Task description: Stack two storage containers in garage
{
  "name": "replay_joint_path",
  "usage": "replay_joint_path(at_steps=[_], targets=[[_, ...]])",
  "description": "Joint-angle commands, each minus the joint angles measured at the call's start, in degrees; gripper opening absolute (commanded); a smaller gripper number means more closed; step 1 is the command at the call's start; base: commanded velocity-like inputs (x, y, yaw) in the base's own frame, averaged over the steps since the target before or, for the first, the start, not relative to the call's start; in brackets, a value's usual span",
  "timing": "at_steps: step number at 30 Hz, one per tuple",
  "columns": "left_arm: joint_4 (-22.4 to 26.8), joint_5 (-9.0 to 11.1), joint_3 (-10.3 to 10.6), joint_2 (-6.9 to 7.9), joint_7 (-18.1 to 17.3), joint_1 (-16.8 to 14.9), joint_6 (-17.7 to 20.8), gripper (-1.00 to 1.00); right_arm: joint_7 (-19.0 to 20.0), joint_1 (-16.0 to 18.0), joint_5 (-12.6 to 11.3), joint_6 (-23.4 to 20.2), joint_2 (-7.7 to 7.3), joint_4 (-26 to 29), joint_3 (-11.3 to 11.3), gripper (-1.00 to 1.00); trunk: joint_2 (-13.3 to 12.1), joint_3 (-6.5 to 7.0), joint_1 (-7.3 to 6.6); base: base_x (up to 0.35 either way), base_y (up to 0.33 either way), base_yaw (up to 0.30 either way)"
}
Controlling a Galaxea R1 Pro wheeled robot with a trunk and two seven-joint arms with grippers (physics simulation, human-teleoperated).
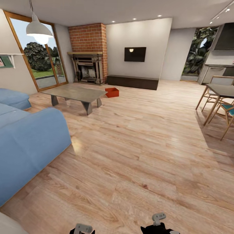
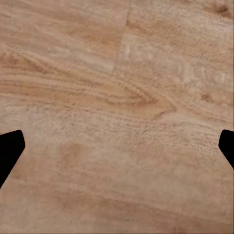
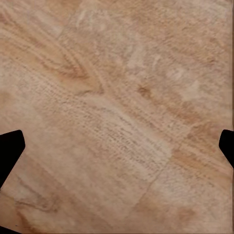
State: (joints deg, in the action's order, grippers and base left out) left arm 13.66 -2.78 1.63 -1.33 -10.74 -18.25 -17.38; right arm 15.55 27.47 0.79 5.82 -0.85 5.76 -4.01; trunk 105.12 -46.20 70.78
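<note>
Both grippers sat at the very bottom edge of the head view, the left gripper (image 1: 82,229) and the right gripper (image 1: 159,224) cut off so that little more than grey fittings and black housing showed. At each wrist camera the dark fingertips (image 2: 9,148) (image 3: 9,148) stood far apart at opposite edges, so both pairs of fingers were spread wide with nothing between them, above light wood-plank floor (image 1: 139,156). One orange-red storage container (image 1: 112,92) lay well apart from both grippers, far across the room on the planks, just beside the corner of the grey coffee table (image 1: 75,93) and in front of the long dark cabinet (image 1: 132,82). It was small at that range, and its ribbing could not be made out; it may have been one tub or two nested. Behind stood the brick chimney (image 1: 88,37) with its fireplace (image 1: 86,69) and the black TV (image 1: 135,54). A blue sofa (image 1: 29,143) was cut off at the left, a dining table and chairs (image 1: 219,97) at the right.
</note>
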Motion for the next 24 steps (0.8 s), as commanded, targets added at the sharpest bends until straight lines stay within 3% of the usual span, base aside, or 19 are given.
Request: replay_joint_path(at_steps=[1, 12, 24], targets=[[-0.04, -0.29, 0.12, 0.01, 0.11, -0.03, -0.26, 1.0, 0.02, 0.04, 0.09, 0.26, -0.03, -0.04, -0.36, 1.0, 0.02, -0.05, 0.03, 0.344, 0.0, 0.0], [-0.04, -0.28, 0.12, 0.01, 0.11, -0.03, -0.26, 1.0, 0.0, 0.04, 0.09, 0.33, -0.03, -0.04, -0.32, 1.0, 0.02, -0.05, 0.03, 0.344, -0.04, 0.0], [-0.04, -0.28, 0.2, 0.01, 0.19, -0.03, -0.2, 1.0, 0.0, 0.04, 0.09, 0.33, -0.03, -0.04, -0.31, 1.0, 0.02, -0.05, 0.03, 0.344, -0.127, 0.0]])
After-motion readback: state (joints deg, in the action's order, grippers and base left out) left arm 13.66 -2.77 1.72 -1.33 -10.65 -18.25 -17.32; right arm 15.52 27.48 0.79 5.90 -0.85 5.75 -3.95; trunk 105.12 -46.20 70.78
